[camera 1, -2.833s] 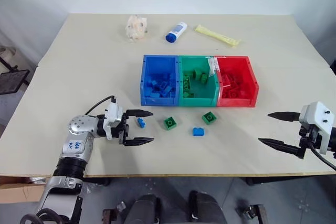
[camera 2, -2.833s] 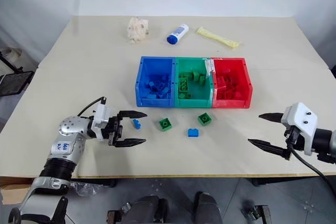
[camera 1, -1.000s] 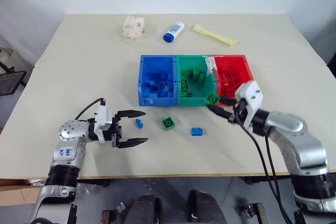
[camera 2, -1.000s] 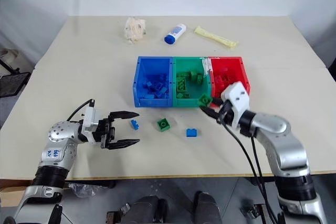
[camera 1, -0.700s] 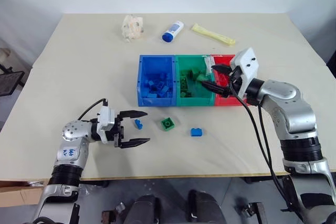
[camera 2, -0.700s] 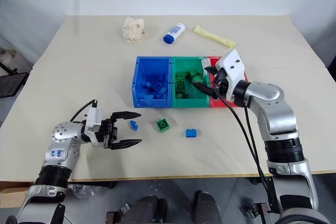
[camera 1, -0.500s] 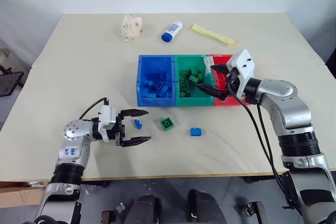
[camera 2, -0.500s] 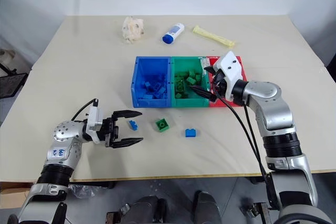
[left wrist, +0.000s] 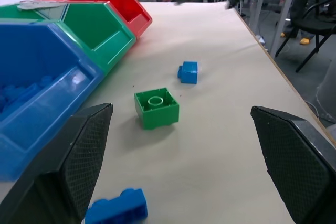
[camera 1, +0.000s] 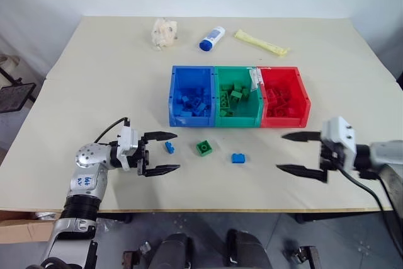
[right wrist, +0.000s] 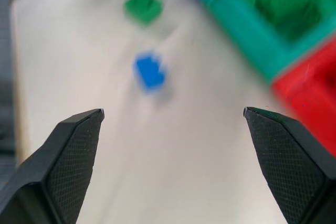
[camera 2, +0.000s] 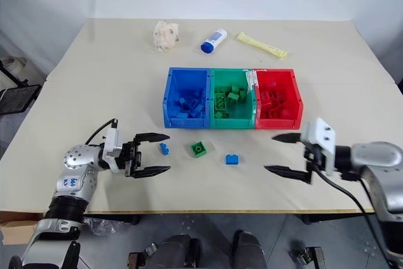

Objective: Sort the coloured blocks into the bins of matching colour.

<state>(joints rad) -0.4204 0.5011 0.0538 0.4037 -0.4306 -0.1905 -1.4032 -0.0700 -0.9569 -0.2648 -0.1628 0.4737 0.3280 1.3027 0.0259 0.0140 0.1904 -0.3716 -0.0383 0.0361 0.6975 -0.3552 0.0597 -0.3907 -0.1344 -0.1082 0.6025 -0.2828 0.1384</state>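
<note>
Head view: on the beige worktop (camera 1: 94,80), the left end effector (camera 1: 164,152), fingers spread and empty, flanks a small blue studded brick (camera 1: 169,147); a green square brick (camera 1: 203,148) and another blue brick (camera 1: 237,158) lie before the joined blue, green and red plastic bins (camera 1: 238,121). The right end effector (camera 1: 293,153) hangs released, right of them. Left wrist view: the green brick (left wrist: 156,108) sits between the fingers.

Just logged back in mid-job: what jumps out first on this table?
The row of blue, green and red bins mid-table, already partly filled with bricks. Three loose bricks lie just in front: a small blue one, a green one and another blue one. The left hand and right hand flank them, open.
</note>
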